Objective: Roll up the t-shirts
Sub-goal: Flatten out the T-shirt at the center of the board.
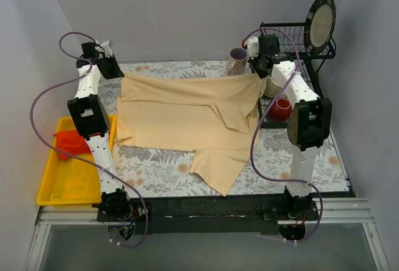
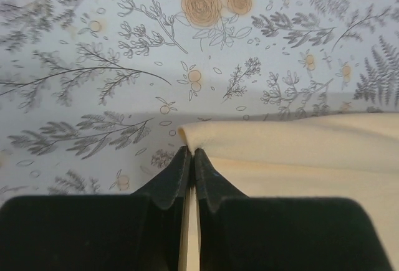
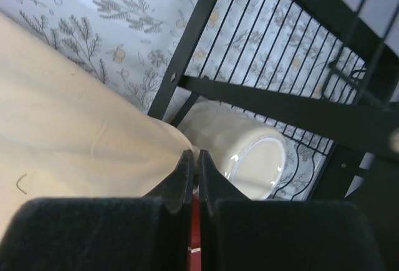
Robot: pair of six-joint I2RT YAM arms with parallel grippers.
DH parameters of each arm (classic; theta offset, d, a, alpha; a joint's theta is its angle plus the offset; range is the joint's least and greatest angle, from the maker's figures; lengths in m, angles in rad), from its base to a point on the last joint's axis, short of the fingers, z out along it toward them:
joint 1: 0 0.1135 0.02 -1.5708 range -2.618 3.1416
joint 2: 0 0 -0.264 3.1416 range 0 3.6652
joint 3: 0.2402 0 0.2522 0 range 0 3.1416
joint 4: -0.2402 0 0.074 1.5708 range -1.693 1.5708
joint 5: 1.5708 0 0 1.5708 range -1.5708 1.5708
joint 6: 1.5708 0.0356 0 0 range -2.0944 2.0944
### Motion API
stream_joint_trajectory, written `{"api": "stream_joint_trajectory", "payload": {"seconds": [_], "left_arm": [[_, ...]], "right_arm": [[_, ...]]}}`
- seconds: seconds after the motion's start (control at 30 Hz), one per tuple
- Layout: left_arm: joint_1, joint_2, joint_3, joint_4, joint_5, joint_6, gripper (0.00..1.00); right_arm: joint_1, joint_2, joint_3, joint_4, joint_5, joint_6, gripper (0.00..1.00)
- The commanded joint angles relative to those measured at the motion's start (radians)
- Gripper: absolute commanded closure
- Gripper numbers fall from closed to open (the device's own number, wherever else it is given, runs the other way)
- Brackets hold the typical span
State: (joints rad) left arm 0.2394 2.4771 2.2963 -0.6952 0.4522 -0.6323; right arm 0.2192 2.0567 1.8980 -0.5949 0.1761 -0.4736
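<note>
A pale cream-beige t-shirt (image 1: 181,115) lies spread on the flowered table, its far edge stretched between both grippers. At that edge's far left corner, my left gripper (image 1: 117,73) is shut on the cloth; in the left wrist view the black fingertips (image 2: 191,152) pinch a fold of the t-shirt (image 2: 299,146). My right gripper (image 1: 259,73) is shut on the far right corner, by the rack. In the right wrist view its fingertips (image 3: 193,156) clamp the t-shirt (image 3: 62,134). A red-orange garment (image 1: 72,143) lies in the yellow tray.
The yellow tray (image 1: 50,184) sits at the left edge. A mug (image 1: 237,59) stands at the back near the right gripper. The black dish rack (image 1: 312,65) at the right holds a plate (image 1: 321,22), a cream bowl (image 3: 249,152) and a red cup (image 1: 280,109).
</note>
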Motion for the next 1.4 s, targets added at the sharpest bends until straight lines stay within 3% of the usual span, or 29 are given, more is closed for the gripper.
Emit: {"api": "stream_joint_trajectory", "payload": {"seconds": [0.0, 0.37, 0.57, 0.73, 1.07, 1.37], "left_arm": [[0.077, -0.248, -0.032, 0.068, 0.005, -0.035, 1.0], [0.133, -0.461, -0.11, 0.066, 0.052, -0.041, 1.0], [0.135, -0.749, -0.426, 0.308, 0.062, -0.072, 1.0], [0.135, -0.946, -0.54, 0.327, 0.037, -0.081, 1.0], [0.133, -1.34, -0.728, 0.415, -0.177, -0.106, 1.0], [0.083, -1.566, -0.687, 0.287, -0.339, -0.095, 1.0]], "right_arm": [[-0.011, -0.041, 0.084, 0.066, 0.02, 0.007, 0.99], [-0.011, -0.135, 0.133, 0.084, -0.003, -0.003, 0.99], [-0.012, -0.243, 0.141, 0.096, -0.013, 0.015, 0.99], [-0.011, -0.365, 0.125, 0.086, -0.05, 0.004, 0.99], [-0.011, -0.654, 0.012, 0.096, -0.104, -0.053, 0.99], [-0.011, -0.947, -0.014, 0.008, -0.162, 0.001, 0.99]]}}
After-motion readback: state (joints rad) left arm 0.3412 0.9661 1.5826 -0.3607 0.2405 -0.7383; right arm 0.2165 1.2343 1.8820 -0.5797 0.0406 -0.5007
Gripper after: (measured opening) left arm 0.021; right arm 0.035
